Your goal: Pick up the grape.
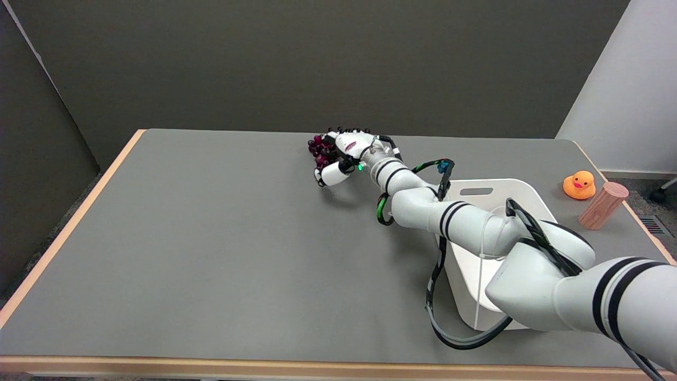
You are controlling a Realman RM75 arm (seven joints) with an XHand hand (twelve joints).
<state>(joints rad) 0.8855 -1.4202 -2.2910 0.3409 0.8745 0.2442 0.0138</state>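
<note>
The grape bunch (319, 149) is dark purple, the rubber duck (579, 186) orange, the wooden cylinder (603, 206) pale pink, the tray (534, 203) white, the table (211, 238) grey.

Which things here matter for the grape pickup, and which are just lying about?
Job: grapes; right hand, fingers closed around them.
Lying about: duck; pink cylinder; white bin.

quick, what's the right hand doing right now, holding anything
Right hand: fingers closed around the dark purple grape bunch, holding it at the far side of the table.
</note>
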